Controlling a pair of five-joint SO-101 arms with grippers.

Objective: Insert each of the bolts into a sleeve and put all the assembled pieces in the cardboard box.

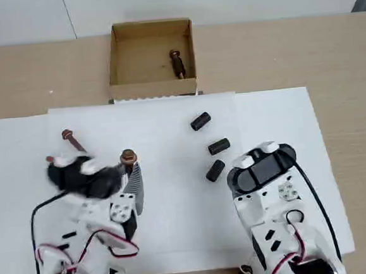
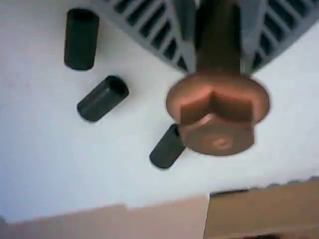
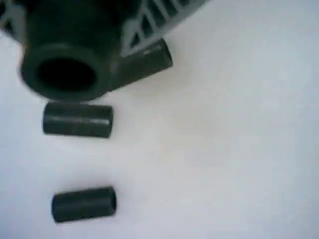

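In the high view the right arm (image 1: 261, 169) covers its own gripper, so the fingers cannot be made out there. The right wrist view supplies what is hidden: the right gripper (image 3: 107, 45) is clamped on a held sleeve (image 3: 65, 74), whose open bore faces the camera and whose far end is lost behind its own rim. Beyond it three loose sleeves (image 3: 77, 119) lie on the paper (image 1: 176, 213), one half hidden behind the ribbed finger.

From above those three form a loose column right of centre, each lying on a diagonal that rises to the right.

The left gripper (image 1: 130, 170) at centre-left is closed on a bolt (image 1: 129, 156). The bolt's long axis runs up-frame, its copper head toward the box (image 1: 110, 54) and its shank buried between the jaws. The left wrist view shows the flanged hex head close up, a detail too small to read from above.

A loose bolt (image 1: 73, 140) lies at the left with its head to the upper left, and the arm's dark body cuts off its lower end. An assembled piece (image 1: 177, 64) lies in the box's right half, its long axis up-down. The box sits at top centre, against the paper's upper edge.
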